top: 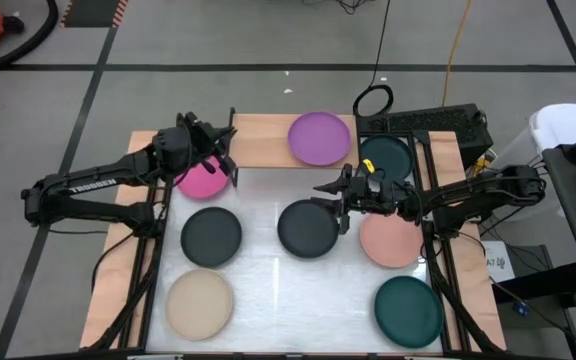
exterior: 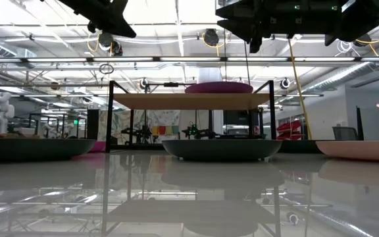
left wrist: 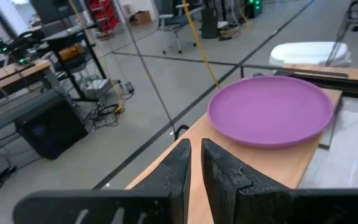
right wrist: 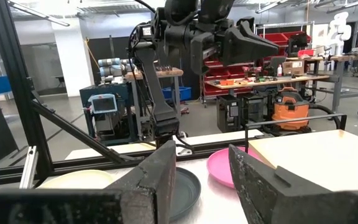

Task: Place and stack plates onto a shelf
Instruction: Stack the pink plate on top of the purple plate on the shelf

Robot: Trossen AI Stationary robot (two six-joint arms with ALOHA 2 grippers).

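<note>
The shelf (top: 263, 140) stands at the table's far edge with the purple plate (top: 320, 138) flat on its right half. My left gripper (top: 228, 152) hovers shut and empty over the shelf's left end, above the hot pink plate (top: 200, 181); its wrist view shows the narrow gap of the left gripper (left wrist: 196, 163) and the purple plate (left wrist: 271, 111). My right gripper (top: 326, 198) hangs open above the far right rim of a charcoal plate (top: 308, 229). The right wrist view shows the empty right gripper (right wrist: 202, 169).
On the white table lie another charcoal plate (top: 211, 236), the beige plate (top: 199, 303), the salmon plate (top: 391, 241) and a teal plate (top: 408, 311). A second teal plate (top: 386, 157) lies right of the shelf. Black frame rails (top: 438, 260) run along both sides.
</note>
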